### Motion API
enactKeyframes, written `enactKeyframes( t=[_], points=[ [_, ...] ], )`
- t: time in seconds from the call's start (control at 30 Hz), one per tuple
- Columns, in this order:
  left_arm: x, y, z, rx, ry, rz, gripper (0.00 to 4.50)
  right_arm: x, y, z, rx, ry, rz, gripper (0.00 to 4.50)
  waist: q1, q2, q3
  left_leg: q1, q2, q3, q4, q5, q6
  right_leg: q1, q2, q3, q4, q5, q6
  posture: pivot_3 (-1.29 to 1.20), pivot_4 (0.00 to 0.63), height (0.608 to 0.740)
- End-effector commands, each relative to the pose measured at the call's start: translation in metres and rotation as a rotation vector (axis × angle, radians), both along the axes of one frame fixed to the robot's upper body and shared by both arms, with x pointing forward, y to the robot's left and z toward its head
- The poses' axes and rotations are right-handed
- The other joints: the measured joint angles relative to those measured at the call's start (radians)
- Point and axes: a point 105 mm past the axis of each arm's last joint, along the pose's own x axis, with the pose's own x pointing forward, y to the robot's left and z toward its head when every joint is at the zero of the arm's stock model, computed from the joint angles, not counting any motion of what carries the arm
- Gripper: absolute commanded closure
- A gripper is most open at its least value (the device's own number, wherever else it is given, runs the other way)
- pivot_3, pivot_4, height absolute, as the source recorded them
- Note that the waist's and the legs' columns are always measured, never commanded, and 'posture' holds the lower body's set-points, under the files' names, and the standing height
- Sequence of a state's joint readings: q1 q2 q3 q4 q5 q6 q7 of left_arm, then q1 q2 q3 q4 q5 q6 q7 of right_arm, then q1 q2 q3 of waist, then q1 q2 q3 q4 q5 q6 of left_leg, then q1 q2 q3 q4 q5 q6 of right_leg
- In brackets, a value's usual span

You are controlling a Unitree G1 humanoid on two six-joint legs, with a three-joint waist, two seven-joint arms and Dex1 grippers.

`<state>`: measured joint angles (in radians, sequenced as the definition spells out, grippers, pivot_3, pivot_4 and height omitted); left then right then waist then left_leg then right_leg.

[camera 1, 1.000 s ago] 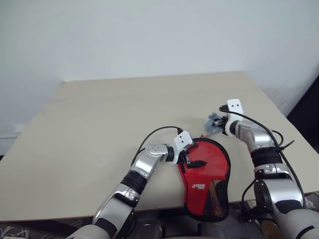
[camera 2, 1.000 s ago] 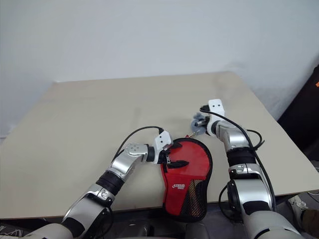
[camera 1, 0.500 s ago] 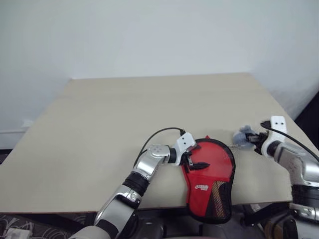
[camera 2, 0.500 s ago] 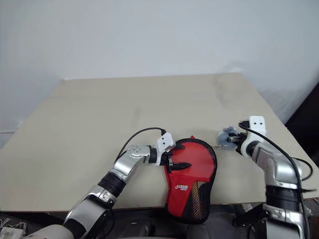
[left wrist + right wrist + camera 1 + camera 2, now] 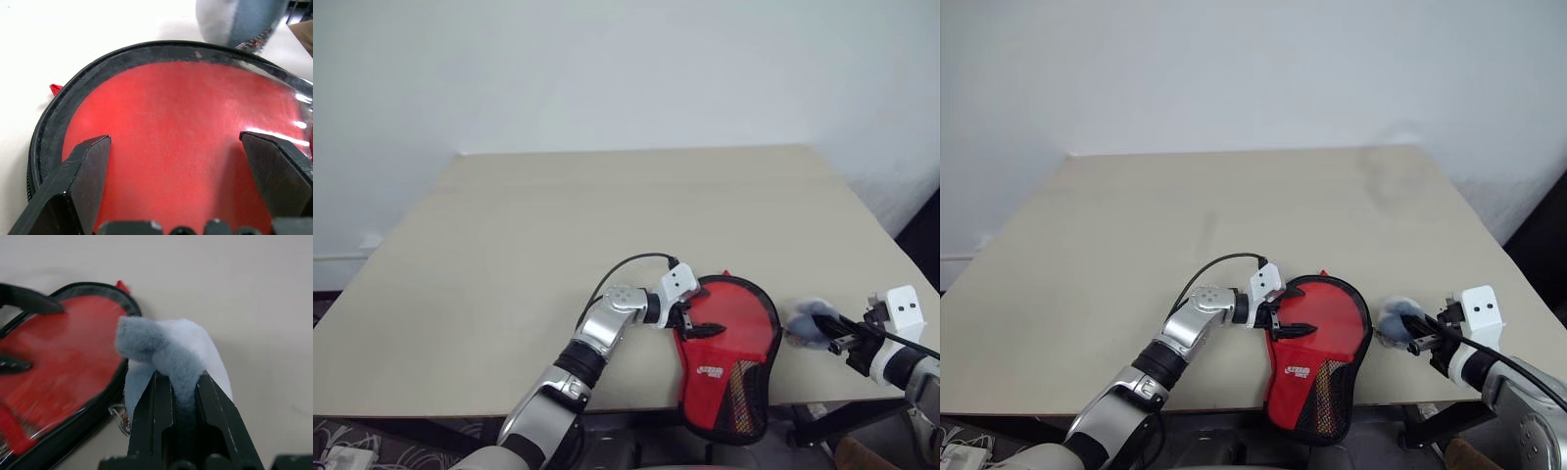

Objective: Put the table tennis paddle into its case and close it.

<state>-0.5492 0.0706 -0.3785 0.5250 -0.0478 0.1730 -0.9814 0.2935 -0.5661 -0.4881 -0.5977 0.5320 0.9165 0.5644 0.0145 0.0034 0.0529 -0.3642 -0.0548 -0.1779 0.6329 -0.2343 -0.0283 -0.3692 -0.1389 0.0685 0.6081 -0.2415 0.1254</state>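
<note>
The red case [image 5: 729,338] with black edging lies at the table's front edge, its mesh end hanging over. My left gripper [image 5: 697,318] stands open on the case's round end, fingers [image 5: 88,161] spread wide on the red surface [image 5: 171,127]. Right of the case, near the front edge, my right gripper [image 5: 837,341] is shut on a fluffy grey-blue lump [image 5: 166,347]; in the right eye view the lump [image 5: 1394,318] sits just beside the case's rim. The table tennis paddle is hidden.
The beige table [image 5: 558,225] stretches bare behind the case up to a white wall. A small metal zip pull [image 5: 120,413] lies at the case's edge by the lump. The table's right edge drops off beside my right arm.
My right gripper has drawn back with the grey-blue lump, from behind the case's top to the front right of the table. The left gripper stays put on the case.
</note>
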Motion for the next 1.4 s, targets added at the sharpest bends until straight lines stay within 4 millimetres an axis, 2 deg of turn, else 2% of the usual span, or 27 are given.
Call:
enactKeyframes(
  t=[0.03,0.3,0.47,0.73,1.0,1.07,1.17,1.27,1.4],
  points=[
    [-0.017,0.007,-0.036,0.107,0.125,-0.023,0.0,-0.009,0.007,0.012,-0.031,-0.063,0.041,4.49,0.001,0.0,0.0,0.0,0.0,0.0,0.0,0.0,0.0,0.0,0.0,0.0,0.0,0.0,0.0,0.0,0.0,0.74],
    [-0.019,0.008,-0.038,0.122,0.137,-0.033,0.0,-0.041,0.015,0.0,-0.058,-0.022,0.079,4.49,0.003,0.0,0.0,0.0,0.0,0.0,0.0,-0.002,0.0,0.0,0.0,0.0,-0.001,-0.001,-0.001,0.0,0.0,0.74],
    [-0.019,0.009,-0.038,0.128,0.143,-0.038,0.0,-0.054,0.006,0.0,-0.022,-0.039,-0.034,4.49,0.008,-0.001,-0.001,-0.001,0.0,0.0,0.0,-0.003,-0.001,-0.001,0.0,-0.001,-0.001,-0.001,-0.002,0.0,0.0,0.74],
    [-0.018,0.005,-0.037,0.136,0.145,-0.059,0.0,-0.08,0.026,0.003,0.043,-0.067,-0.033,4.49,0.03,0.001,-0.003,-0.001,0.001,0.0,-0.001,-0.007,-0.003,-0.002,0.0,-0.001,-0.002,-0.003,-0.001,0.0,0.0,0.74],
    [-0.022,0.0,-0.036,0.146,0.129,-0.102,0.0,-0.055,0.032,-0.005,-0.009,-0.089,-0.108,4.49,0.03,-0.001,-0.005,-0.002,0.002,0.002,0.003,-0.008,-0.004,-0.002,0.0,-0.002,-0.002,-0.003,-0.001,0.0,0.0,0.74],
    [-0.022,-0.002,-0.034,0.145,0.087,-0.13,0.0,-0.045,0.027,-0.011,-0.015,-0.085,-0.16,4.49,0.031,-0.002,-0.005,-0.002,0.002,0.002,0.004,-0.008,-0.004,-0.002,0.0,-0.002,-0.002,-0.003,-0.001,0.0,0.0,0.74],
    [-0.022,-0.012,-0.013,0.061,0.074,-0.184,0.0,-0.037,0.022,-0.016,-0.027,-0.08,-0.187,4.49,0.031,-0.002,-0.006,-0.003,0.002,0.002,0.005,-0.008,-0.004,-0.002,-0.001,-0.003,-0.002,-0.003,-0.001,0.0,0.0,0.74],
    [-0.019,-0.027,0.019,-0.023,0.03,-0.233,0.0,-0.034,0.023,-0.016,-0.022,-0.079,-0.181,4.49,0.032,-0.002,-0.005,-0.005,0.002,0.001,0.005,-0.008,-0.004,-0.004,0.0,-0.003,-0.002,-0.003,-0.001,0.0,0.0,0.74],
    [-0.023,-0.045,0.042,-0.063,-0.064,-0.312,0.0,-0.03,0.022,-0.016,-0.018,-0.078,-0.178,4.49,0.03,-0.002,-0.005,-0.013,0.002,0.001,0.006,-0.005,0.001,-0.009,0.0,-0.003,-0.001,-0.002,0.0,0.0,0.0,0.74]
  ],
)
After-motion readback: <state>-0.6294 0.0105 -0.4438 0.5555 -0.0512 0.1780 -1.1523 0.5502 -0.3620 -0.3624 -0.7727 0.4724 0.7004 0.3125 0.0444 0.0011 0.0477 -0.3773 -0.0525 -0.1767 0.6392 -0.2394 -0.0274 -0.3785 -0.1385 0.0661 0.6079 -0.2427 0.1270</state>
